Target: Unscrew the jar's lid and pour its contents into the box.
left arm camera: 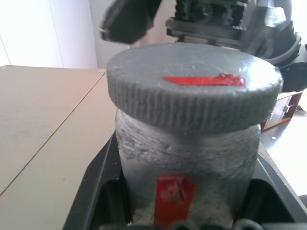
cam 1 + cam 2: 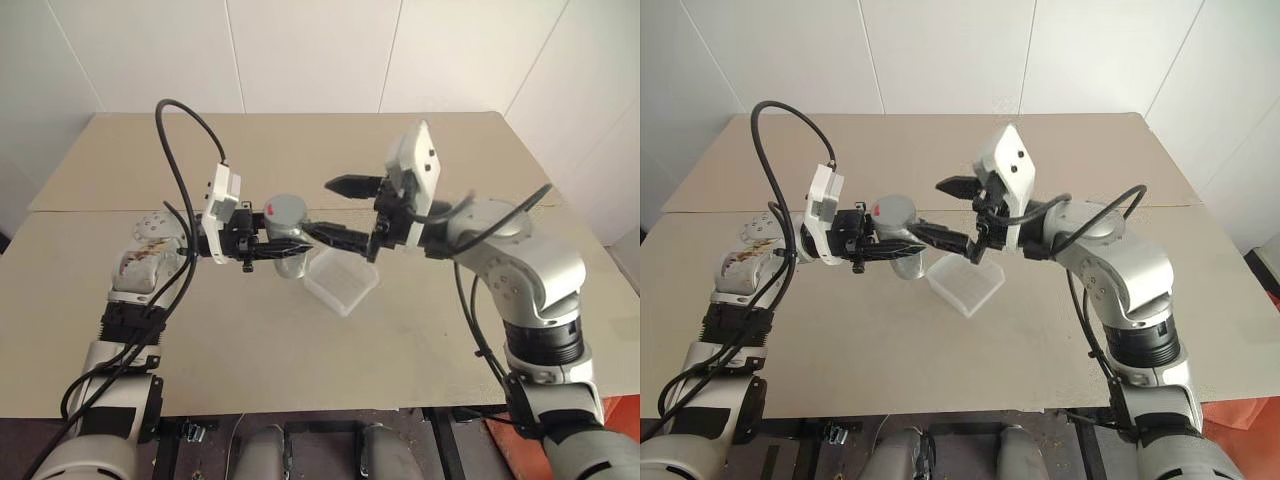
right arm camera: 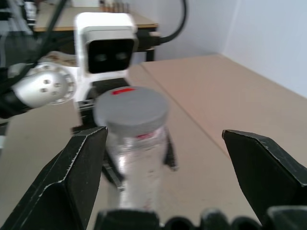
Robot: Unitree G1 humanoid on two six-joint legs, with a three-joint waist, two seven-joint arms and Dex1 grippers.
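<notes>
My left gripper (image 2: 285, 246) is shut on the silvery-grey jar (image 2: 290, 264) and holds it upright above the table. The grey lid (image 2: 285, 208), with a small red mark, sits on top of the jar. My right gripper (image 2: 320, 207) is open just to the right of the lid, pointing at it, one finger higher and one lower, not touching. The right wrist view shows the lid (image 3: 132, 109) ahead between the spread fingers (image 3: 81, 167). In the left wrist view the jar (image 1: 187, 153) sits close between the left fingers. The translucent white box (image 2: 342, 282) lies on the table below the grippers. The contents are hidden inside the jar.
The beige table (image 2: 300, 150) has a seam across its middle and bare room on all sides of the box. Its front edge runs close to me. An orange object (image 2: 620, 425) lies on the floor at the right.
</notes>
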